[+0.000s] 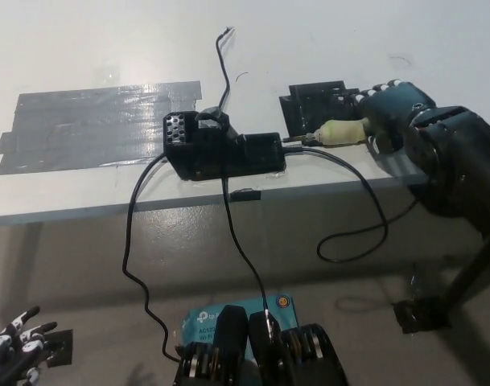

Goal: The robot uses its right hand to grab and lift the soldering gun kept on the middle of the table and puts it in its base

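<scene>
Soldering gun (335, 133) lies level on the white table (84, 48), its cream handle next to the open black right hand (387, 119). Its metal tip points at the black base (224, 151), touching the right end. White left hand (11, 342) rests at lower left, fingers spread, holding nothing.

At right of frame, the black right hand (387, 112) is open beside the soldering gun (335, 132), its tip at the black base (222, 145) on the tabletop (84, 48); the white left hand (11, 347) rests lower left, fingers apart.
</scene>
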